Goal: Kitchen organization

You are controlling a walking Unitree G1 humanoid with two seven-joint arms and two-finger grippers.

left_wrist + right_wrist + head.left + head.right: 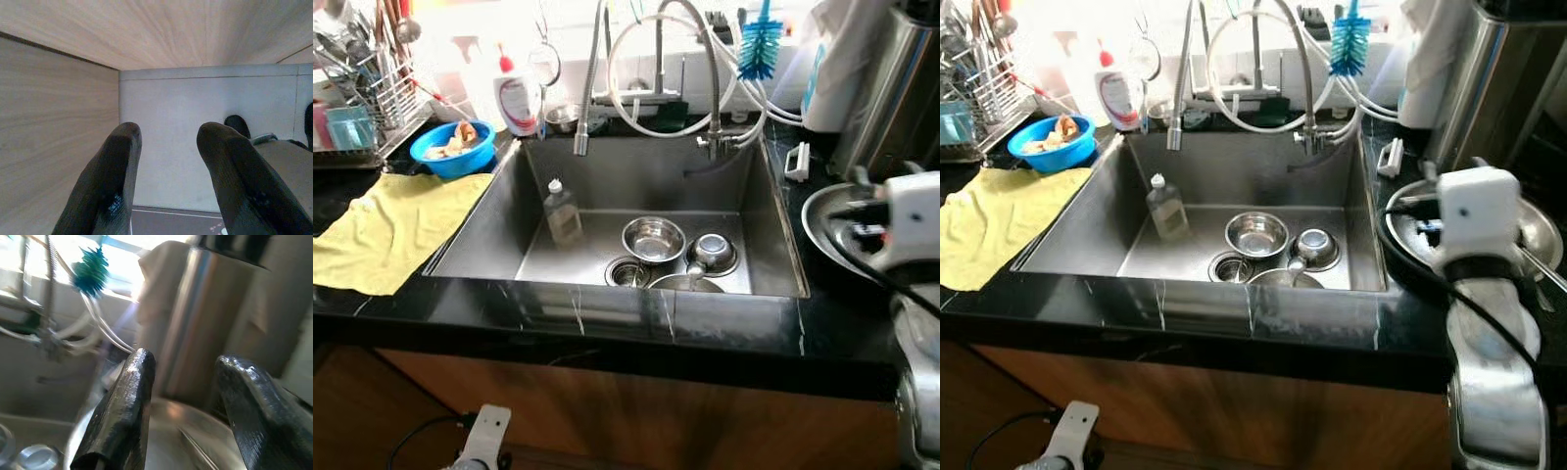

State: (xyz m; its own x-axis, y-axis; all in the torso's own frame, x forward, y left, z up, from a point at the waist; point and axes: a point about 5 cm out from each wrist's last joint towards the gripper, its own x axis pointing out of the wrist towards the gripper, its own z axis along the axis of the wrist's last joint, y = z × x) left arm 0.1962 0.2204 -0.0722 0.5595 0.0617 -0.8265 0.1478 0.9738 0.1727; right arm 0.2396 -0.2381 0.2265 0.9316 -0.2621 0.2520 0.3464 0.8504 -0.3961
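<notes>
While the right arm is up at the counter, here's how things sit:

Sink [499, 211]: steel basin set in a black counter [842, 323], holding a steel bowl [653, 238], a smaller steel cup [713, 253] just beside it, and a little clear bottle [561, 211] standing by the left wall (the drain [626, 272] sits right in front of the bowl).

Plate [1408, 240]: round steel one on the counter, right of the sink, next to a tall steel container [1484, 88].

Right gripper [183, 416]: over the plate, fingers spread apart, nothing between them.

Left gripper [168, 181]: hanging low by the wooden cabinet front, fingers apart, empty too.

Back of sink: faucet [586, 93] with white hoses looping around, blue bottle brush [760, 47] hanging above.

Left side: yellow cloth [396, 225] spread on the counter, blue bowl [455, 149] with something in it, white soap bottle [518, 98] with a red cap, dish rack [367, 93] with utensils.
</notes>
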